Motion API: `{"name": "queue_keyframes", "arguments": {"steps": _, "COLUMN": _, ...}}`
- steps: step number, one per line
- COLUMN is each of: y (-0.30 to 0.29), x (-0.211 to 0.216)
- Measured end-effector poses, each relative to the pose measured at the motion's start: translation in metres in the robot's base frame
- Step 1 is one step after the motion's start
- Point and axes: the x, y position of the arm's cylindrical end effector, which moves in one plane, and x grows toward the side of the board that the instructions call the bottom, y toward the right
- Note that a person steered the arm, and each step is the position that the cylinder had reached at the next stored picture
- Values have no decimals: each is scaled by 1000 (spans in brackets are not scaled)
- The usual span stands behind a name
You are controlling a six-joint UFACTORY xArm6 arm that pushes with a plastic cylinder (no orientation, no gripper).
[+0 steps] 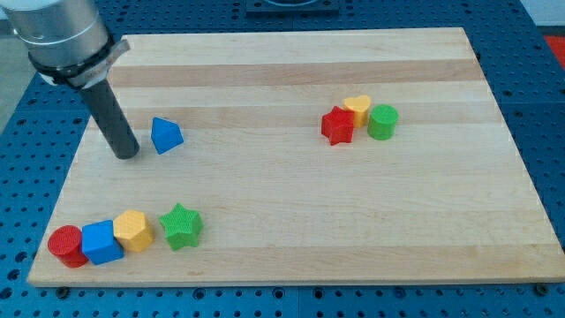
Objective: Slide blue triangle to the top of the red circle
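The blue triangle (165,135) lies at the upper left of the wooden board (282,194). The red circle (66,246) sits at the board's lower left corner, touching a blue cube (101,242) on its right. My tip (125,155) rests on the board just left of the blue triangle, a small gap between them. The triangle is well above the red circle and to its right.
A yellow hexagon (132,230) and a green star (181,226) continue the row at the lower left. A red star (337,126), a yellow heart (357,108) and a green cylinder (382,122) cluster at the upper right.
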Motion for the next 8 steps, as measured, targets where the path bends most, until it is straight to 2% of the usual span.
{"name": "queue_keyframes", "arguments": {"steps": 1, "y": -1, "x": -40}}
{"name": "queue_keyframes", "arguments": {"steps": 2, "y": 37, "x": -62}}
{"name": "queue_keyframes", "arguments": {"steps": 3, "y": 89, "x": -50}}
{"name": "queue_keyframes", "arguments": {"steps": 5, "y": 5, "x": 13}}
{"name": "queue_keyframes", "arguments": {"steps": 6, "y": -4, "x": 43}}
{"name": "queue_keyframes", "arguments": {"steps": 8, "y": -5, "x": 38}}
